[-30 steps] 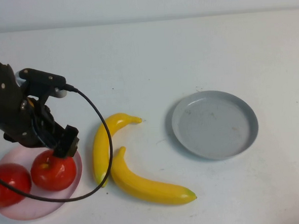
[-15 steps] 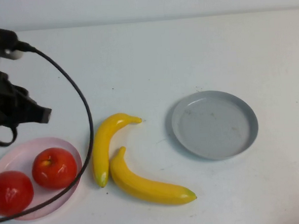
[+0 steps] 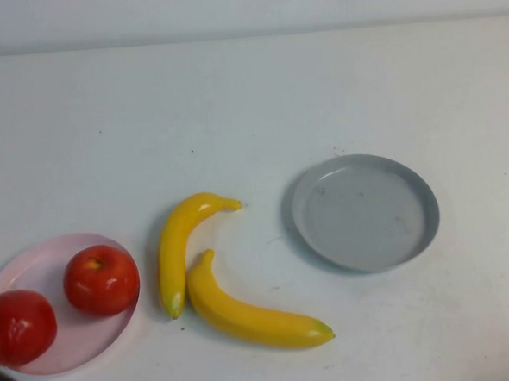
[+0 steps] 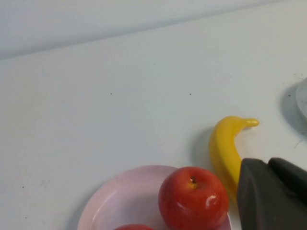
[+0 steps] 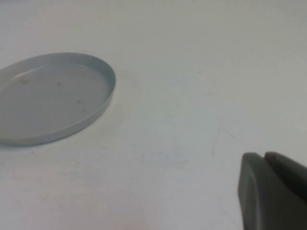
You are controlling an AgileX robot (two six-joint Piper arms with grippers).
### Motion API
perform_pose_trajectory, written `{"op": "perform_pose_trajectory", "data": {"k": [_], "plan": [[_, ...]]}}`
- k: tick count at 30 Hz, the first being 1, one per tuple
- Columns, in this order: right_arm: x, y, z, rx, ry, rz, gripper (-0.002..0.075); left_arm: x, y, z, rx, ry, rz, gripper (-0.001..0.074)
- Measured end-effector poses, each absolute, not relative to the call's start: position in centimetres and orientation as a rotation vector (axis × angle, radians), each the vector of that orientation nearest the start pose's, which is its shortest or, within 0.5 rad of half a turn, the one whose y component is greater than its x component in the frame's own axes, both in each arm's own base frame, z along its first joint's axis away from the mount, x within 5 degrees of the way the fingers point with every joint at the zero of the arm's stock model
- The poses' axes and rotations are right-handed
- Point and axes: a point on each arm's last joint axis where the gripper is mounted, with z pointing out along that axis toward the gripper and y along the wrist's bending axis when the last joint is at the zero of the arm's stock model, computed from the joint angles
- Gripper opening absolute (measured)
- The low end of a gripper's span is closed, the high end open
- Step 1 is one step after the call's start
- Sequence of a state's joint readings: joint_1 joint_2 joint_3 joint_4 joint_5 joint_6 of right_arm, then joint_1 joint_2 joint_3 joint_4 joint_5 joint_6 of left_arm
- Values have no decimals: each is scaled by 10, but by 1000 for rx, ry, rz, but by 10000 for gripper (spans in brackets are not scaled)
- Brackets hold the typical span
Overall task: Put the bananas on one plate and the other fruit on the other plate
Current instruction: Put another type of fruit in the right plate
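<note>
Gone from the high view was the left gripper (image 4: 273, 194); its own camera showed it near the pink plate (image 3: 35, 273), which held both apples (image 3: 101, 280). Bananas (image 3: 176, 243) lay between plates — grey plate (image 3: 364, 211) bare. Right gripper (image 5: 273, 191) hovered beside it; both were shut, empty.

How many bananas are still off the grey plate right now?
2. One banana lies on the table beside the pink plate; the other banana lies touching it, nearer the empty grey plate. None seems hidden.
</note>
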State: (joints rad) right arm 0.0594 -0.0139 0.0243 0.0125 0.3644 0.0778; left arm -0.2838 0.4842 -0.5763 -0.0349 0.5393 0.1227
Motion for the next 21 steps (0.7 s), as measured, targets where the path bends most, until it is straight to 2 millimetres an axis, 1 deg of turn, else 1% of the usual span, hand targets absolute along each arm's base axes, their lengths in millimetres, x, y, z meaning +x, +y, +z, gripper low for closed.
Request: {"op": "perform_pose_trajectory", "data": {"k": [2, 4, 8, 10, 12, 16, 19, 21], "plan": [[53, 4, 173, 25, 1860, 107, -16, 76, -24, 313, 366, 1854, -147, 0], [53, 4, 173, 25, 1860, 107, -16, 68, -21, 304, 363, 1839, -148, 0], [53, 4, 173, 25, 1860, 107, -16, 57, -19, 295, 344, 1799, -164, 0], [53, 4, 173, 25, 1860, 107, -15, 56, -19, 288, 329, 1784, -186, 0], [53, 4, 173, 25, 1860, 107, -15, 57, -20, 275, 305, 1758, -215, 0], [53, 4, 173, 25, 1860, 107, -16, 64, -21, 236, 250, 1664, -232, 0], [53, 4, 173, 25, 1860, 107, -16, 64, -19, 211, 219, 1571, -225, 0], [53, 4, 173, 25, 1860, 107, -16, 61, -17, 206, 219, 1531, -218, 0]]}}
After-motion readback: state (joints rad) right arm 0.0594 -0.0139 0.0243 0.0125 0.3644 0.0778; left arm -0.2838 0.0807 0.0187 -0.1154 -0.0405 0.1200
